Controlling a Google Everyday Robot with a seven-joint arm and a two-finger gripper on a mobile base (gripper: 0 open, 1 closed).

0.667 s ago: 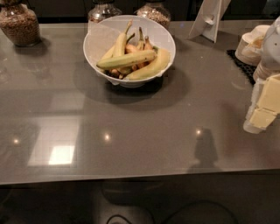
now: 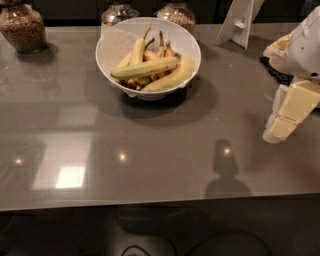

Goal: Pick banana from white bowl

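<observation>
The white bowl (image 2: 111, 46) stands on the grey table at the back centre and holds several bananas. The long, nearly straight greenish-yellow banana (image 2: 145, 68) lies across the top of the pile. A more curved, yellower banana (image 2: 174, 76) lies in front of it along the bowl's right rim. Shorter bananas with green stems (image 2: 138, 47) stand behind. My gripper (image 2: 287, 114), cream and white, hangs over the table's right side, well to the right of the bowl and lower in the view, holding nothing that I can see.
Glass jars of dry goods stand at the back: one at far left (image 2: 21, 26) and two behind the bowl (image 2: 176, 12). A white stand (image 2: 240, 20) is at the back right. A dark mat with pale items (image 2: 276, 62) lies behind my gripper.
My gripper has shifted slightly left, toward the table's middle. The bowl and bananas have not moved.
</observation>
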